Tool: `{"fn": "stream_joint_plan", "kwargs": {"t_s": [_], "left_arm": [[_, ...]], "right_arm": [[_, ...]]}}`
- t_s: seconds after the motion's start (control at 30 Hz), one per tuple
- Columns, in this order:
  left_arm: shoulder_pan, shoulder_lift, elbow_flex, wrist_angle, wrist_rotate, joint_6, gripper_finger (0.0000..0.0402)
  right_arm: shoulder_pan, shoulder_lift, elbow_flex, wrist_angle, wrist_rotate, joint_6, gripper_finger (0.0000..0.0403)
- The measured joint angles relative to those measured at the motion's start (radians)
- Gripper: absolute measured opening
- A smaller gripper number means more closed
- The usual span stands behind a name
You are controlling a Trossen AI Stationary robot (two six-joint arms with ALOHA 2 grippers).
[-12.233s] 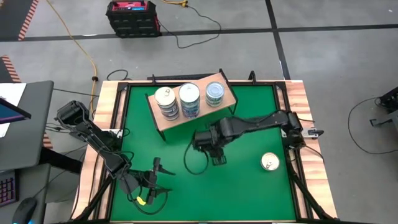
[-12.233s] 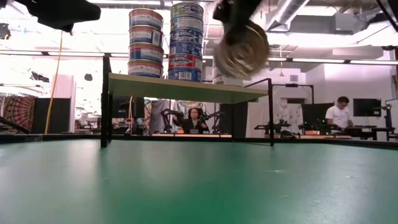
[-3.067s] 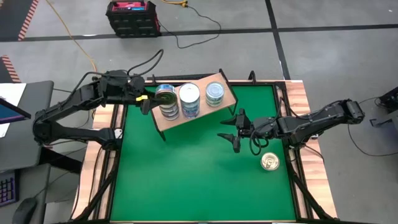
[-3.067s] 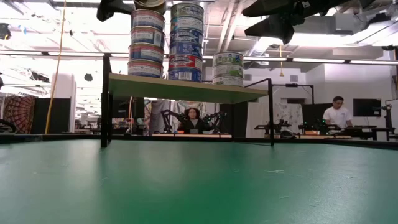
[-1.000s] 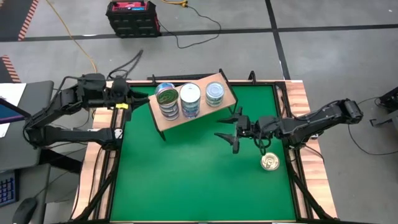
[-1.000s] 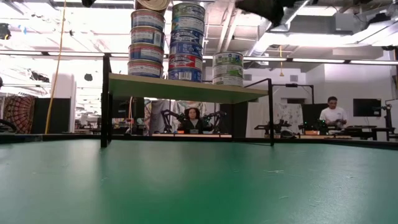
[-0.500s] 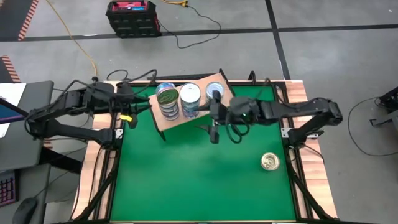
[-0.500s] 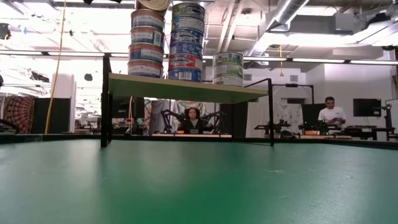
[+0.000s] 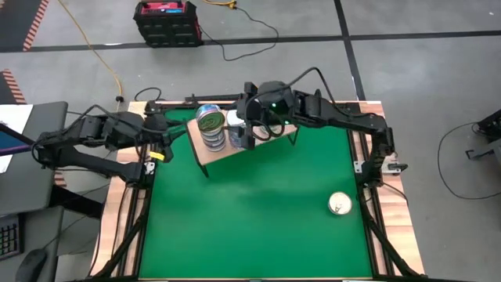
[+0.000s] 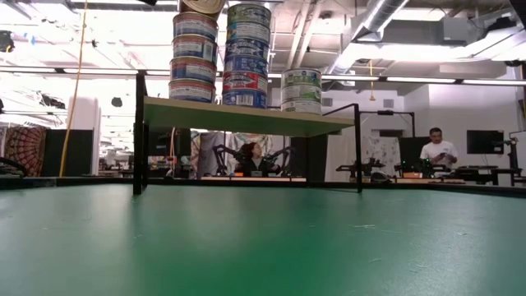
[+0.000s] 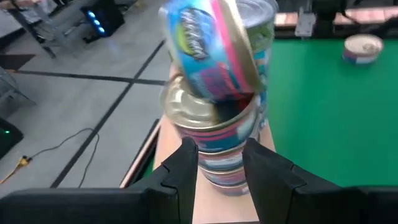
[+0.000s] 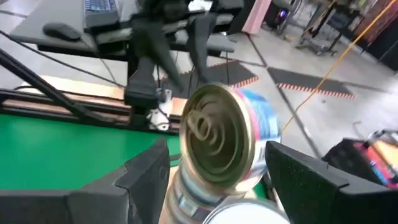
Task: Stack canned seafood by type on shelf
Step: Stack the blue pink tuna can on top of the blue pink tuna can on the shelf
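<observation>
High view shows the green tabletop with the shelf at its far edge, three can stacks on the board. Right arm reaches across over the shelf, its pincer spread wide facing the tilted top can of the leftmost stack. Left arm lies stretched along the left edge, its pincer parted and empty, aimed at that stack. One loose can sits alone near the right edge.

My right gripper has swung from the table's middle to the shelf at the far edge; my left gripper has retreated toward the left edge.
</observation>
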Motion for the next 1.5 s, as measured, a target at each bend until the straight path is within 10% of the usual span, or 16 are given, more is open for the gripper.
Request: {"fn": "stream_joint_plan", "kwargs": {"t_s": [0.63,0.87,1.23,1.5], "left_arm": [[-0.007,0.062,0.000,0.024,-0.133,0.181,0.0266],[-0.008,0.099,0.000,0.029,-0.176,0.368,0.0273],[-0.090,0.179,0.000,0.045,-0.548,0.568,0.0272],[-0.188,0.150,0.000,0.061,-0.568,0.618,0.0260]], "right_arm": [[-0.100,0.047,0.010,-0.008,-0.110,-0.031,0.0292],[-0.100,0.041,0.013,-0.015,-0.149,-0.022,0.0292],[-0.113,0.042,0.012,-0.023,-0.151,0.092,0.0292],[-0.109,0.042,0.012,-0.026,-0.151,0.104,0.0292]]}}
